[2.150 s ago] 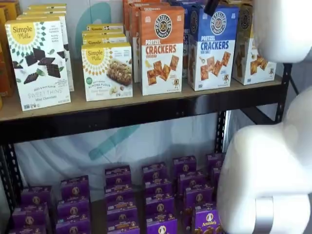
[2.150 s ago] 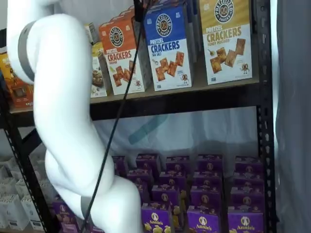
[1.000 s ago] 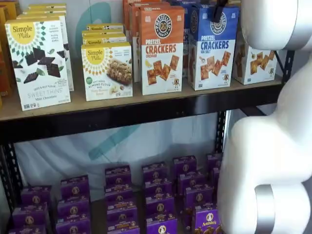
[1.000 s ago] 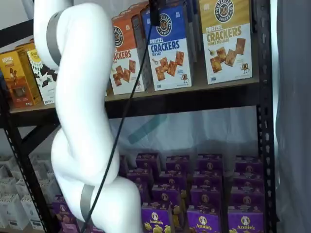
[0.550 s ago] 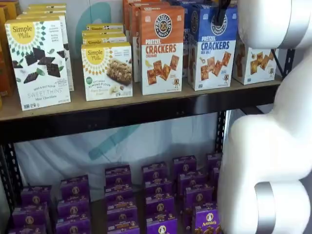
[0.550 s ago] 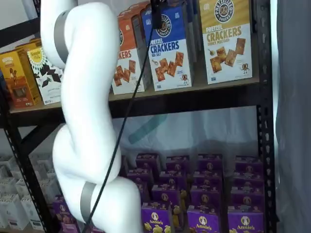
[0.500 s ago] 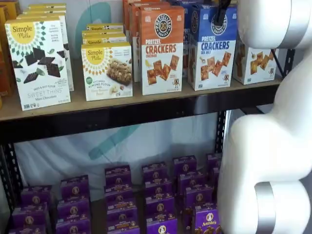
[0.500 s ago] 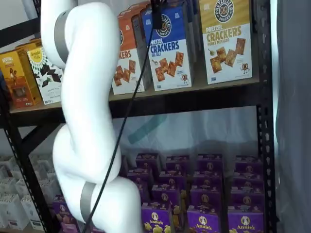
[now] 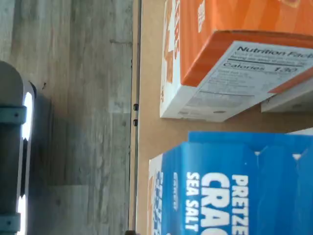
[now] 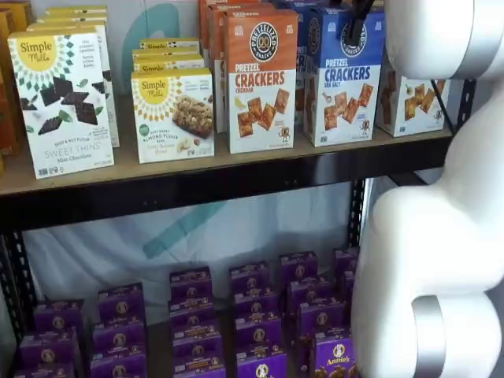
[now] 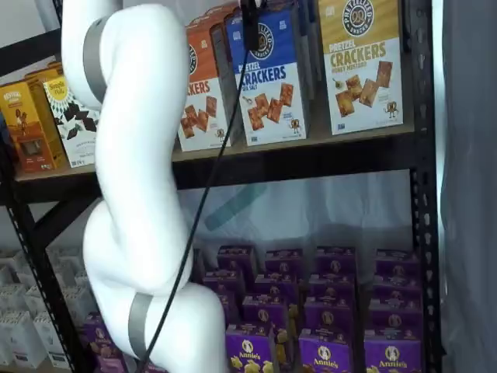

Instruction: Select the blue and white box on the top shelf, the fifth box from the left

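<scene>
Black fingers of the gripper [image 10: 356,24] hanging from the frame's edge, in front of the upper face of the blue and white box [image 10: 343,79]. Only a narrow dark shape visible in both shelf views, no gap to read, so impossible to tell whether spread or closed. Nothing visibly in their grasp. Probably lined up for a reach onto the box's top. Thin black cable [image 11: 194,225] trailing down beside the smooth white arm [image 11: 136,194].

Target box upright on the top shelf [image 10: 197,169], face to the front, between the orange-topped cracker box [image 10: 261,79] and the yellow-topped cracker box [image 11: 362,62]. Narrow gaps either side, likely enough to admit a finger. In the wrist view, blue flap of the box [image 9: 234,186] close below the camera, orange neighbour just beside it.

Printed cardboard throughout: tall, flat-faced, sharp-edged. Pale tan board, thick black metal beam in front. Small purple boxes [image 10: 197,315] in rows on the level below.
</scene>
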Tool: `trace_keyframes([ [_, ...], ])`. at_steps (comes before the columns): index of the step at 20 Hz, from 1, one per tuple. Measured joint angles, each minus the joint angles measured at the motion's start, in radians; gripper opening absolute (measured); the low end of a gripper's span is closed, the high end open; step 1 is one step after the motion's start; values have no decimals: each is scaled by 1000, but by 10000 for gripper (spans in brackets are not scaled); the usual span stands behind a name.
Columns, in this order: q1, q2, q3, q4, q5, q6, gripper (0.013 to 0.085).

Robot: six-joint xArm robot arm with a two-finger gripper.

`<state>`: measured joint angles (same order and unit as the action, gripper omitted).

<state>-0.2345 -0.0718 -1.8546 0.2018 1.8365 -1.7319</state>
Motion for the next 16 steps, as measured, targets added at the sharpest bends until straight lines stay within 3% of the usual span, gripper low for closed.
trace_keyframes([
  [2,0,-3,7,4,-5,0,850],
  [4,-1,-7,14,7,-11,1,770],
  [8,1,-11,22,8,-17,2,690],
  [15,-1,-16,32,14,-25,1,690],
  [16,-1,-18,34,13,-27,1,650],
])
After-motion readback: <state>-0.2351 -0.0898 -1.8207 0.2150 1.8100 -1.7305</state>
